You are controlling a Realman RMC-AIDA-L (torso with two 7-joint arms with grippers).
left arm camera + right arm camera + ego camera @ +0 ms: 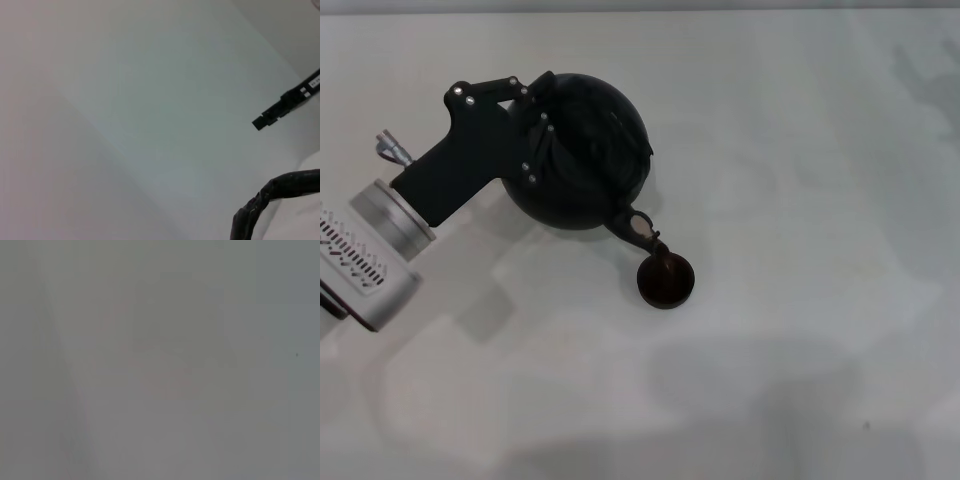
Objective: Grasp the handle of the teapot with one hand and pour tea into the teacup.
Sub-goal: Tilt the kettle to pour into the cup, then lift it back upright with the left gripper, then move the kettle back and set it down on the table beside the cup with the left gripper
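Nearest to the robot stands the one teacup (666, 280), low on the white table (800, 150), with the spout (638, 229) of the teapot (585, 150) right above its rim. Behind it, the one teapot is tilted toward the cup and hangs from the left gripper (542, 135), which is clamped on the handle (265, 197) at the top. To pour well, I think the tilt should grow slowly, keeping the spout over the cup's middle so nothing spills. One gripper works; the right gripper is not visible in any view.
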